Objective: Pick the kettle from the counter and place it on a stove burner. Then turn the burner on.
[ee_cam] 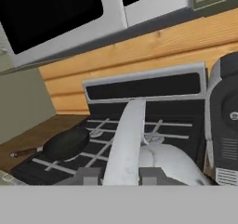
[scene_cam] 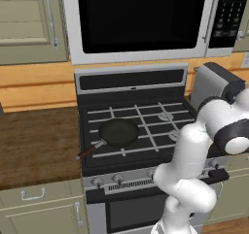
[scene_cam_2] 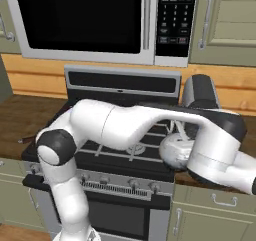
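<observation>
My gripper [ee_cam: 121,175] is shut on the thin arched handle of the shiny silver kettle [ee_cam: 169,165]. The handle rises between the two fingertips and the round body hangs below right. In the right base view the kettle [scene_cam_2: 172,152] hovers at the stove's front right corner, tucked against my wrist. Two silvery caps lie under the black grates on the stove's right half, a rear one [scene_cam: 165,115] and a front one [scene_cam: 176,136]; I cannot tell which is the stove burner. The brown counter [scene_cam: 34,145] runs left of the stove.
A black frying pan [scene_cam: 118,132] sits on the front left grate, handle pointing to the counter. A silver and black coffee machine stands right of the stove, close to my forearm. Control knobs [scene_cam: 116,178] line the stove front. The microwave [scene_cam: 141,19] hangs above.
</observation>
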